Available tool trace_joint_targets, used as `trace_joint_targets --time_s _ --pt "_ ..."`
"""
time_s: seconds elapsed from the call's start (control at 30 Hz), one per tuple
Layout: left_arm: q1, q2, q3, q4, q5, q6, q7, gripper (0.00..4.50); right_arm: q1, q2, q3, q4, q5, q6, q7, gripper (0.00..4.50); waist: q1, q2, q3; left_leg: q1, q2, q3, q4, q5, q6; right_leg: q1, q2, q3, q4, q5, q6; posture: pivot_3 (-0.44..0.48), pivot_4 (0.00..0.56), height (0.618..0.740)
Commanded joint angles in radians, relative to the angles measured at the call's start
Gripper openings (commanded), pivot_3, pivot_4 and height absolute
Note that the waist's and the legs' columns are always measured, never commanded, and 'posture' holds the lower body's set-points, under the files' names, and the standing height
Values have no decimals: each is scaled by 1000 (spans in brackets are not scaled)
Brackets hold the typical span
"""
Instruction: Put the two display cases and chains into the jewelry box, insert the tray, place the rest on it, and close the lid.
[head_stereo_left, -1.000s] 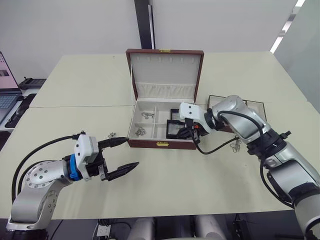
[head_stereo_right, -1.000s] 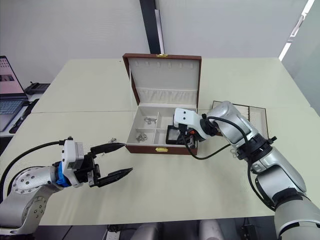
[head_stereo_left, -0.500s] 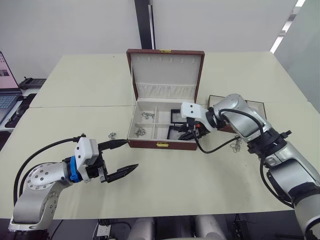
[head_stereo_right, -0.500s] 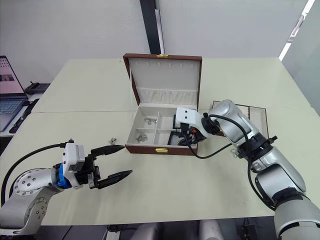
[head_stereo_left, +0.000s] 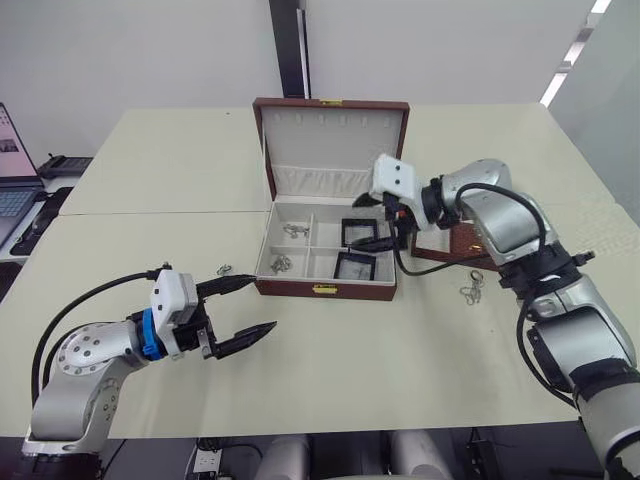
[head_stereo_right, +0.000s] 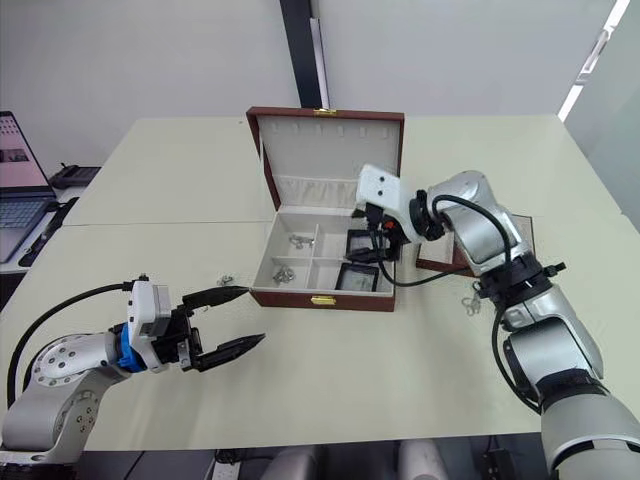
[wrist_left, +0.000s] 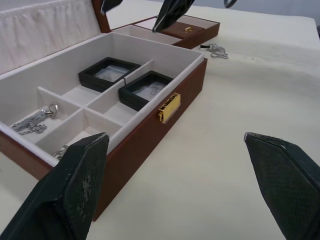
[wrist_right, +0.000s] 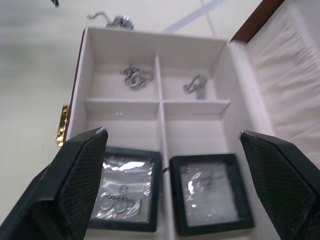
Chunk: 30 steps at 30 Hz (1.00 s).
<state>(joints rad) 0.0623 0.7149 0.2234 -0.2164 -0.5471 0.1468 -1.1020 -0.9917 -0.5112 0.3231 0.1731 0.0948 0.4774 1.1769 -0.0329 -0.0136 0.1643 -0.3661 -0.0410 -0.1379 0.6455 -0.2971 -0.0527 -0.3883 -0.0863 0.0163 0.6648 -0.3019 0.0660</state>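
Note:
The jewelry box (head_stereo_left: 325, 289) stands open at the table's middle, its lid (head_stereo_left: 330, 150) upright. Both display cases (head_stereo_left: 361, 231) (head_stereo_left: 355, 266) lie flat in its two right compartments. Its two left compartments each hold one of the chains (wrist_right: 135, 77) (wrist_right: 196, 85). A further chain (head_stereo_left: 224, 269) lies on the table left of the box, and another (head_stereo_left: 472, 290) to its right. My right gripper (head_stereo_left: 372, 222) hovers open over the cases, holding nothing. Low over the table, front-left of the box, my left gripper (head_stereo_left: 245, 310) is open and empty. Behind my right arm lies the tray (wrist_left: 190, 31).
A laptop (head_stereo_left: 15, 195) and a black device (head_stereo_left: 60, 163) sit at the far left edge. A seam between two tables (head_stereo_left: 150, 212) runs left from the box. Bare tabletop (head_stereo_left: 380, 360) stretches in front of the box.
My right gripper opened, let go of the display case in the front right compartment, and lifted up and back. The left arm has barely moved.

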Motion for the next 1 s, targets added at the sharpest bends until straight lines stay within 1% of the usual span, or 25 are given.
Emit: trace_joint_targets --time_s 0.03,0.17,0.23,0.3,0.4,0.47,0.57,0.77,0.87,1.0 --pt "-2 17 65 23 -1 -3 25 4500 86 -49 -100 -191 46 -3 -37 4473 1 0 0 0 0 0 0 0 0 0 0 0 0 0 0 0 150 740" --pt "15 27 137 85 7 4 72 4500 279 -125 -237 -418 100 59 -105 4473 4 0 0 -1 0 -1 0 0 0 0 -1 0 0 0 0 0 150 740" --pt "12 23 180 147 27 -20 110 4500 385 -161 -324 -496 121 59 -140 4473 4 0 0 -1 0 0 0 0 0 0 -1 0 0 1 1 0 150 740" --pt "9 17 222 207 32 -28 147 4500 504 -198 -403 -543 91 -21 -183 4473 5 -1 0 0 -1 0 0 -1 1 1 -1 0 0 1 1 0 150 740" --pt "17 4 267 280 53 -60 194 4500 673 -245 -513 -597 88 -52 -214 4473 5 -1 0 0 -2 1 0 -1 2 1 0 0 0 1 1 0 150 740" --pt "30 -6 292 315 59 -66 223 4500 779 -255 -590 -623 101 -53 -235 4473 3 -1 -1 0 -2 2 0 -1 2 2 0 0 0 1 1 0 150 740" --pt "72 -11 315 344 69 -80 237 4500 939 -245 -720 -640 121 -56 -258 4473 1 -1 -1 1 -1 2 0 -1 2 2 0 1 0 1 1 0 150 740" --pt "155 -14 343 365 74 -84 252 4500 1219 -199 -957 -580 136 -98 -298 4473 6 -2 -1 2 -1 3 0 -2 4 5 0 0 0 1 2 0 150 740" --pt "191 -20 351 381 75 -79 266 4500 1325 -189 -1020 -535 132 -149 -296 4473 6 -2 -1 3 -1 3 0 -3 5 7 0 0 -1 1 2 0 150 740" --pt "221 -25 352 369 74 -81 267 4500 1405 -173 -1048 -506 135 -194 -306 4473 3 -2 -2 5 -1 4 0 -3 5 8 0 0 -1 1 2 0 150 740"
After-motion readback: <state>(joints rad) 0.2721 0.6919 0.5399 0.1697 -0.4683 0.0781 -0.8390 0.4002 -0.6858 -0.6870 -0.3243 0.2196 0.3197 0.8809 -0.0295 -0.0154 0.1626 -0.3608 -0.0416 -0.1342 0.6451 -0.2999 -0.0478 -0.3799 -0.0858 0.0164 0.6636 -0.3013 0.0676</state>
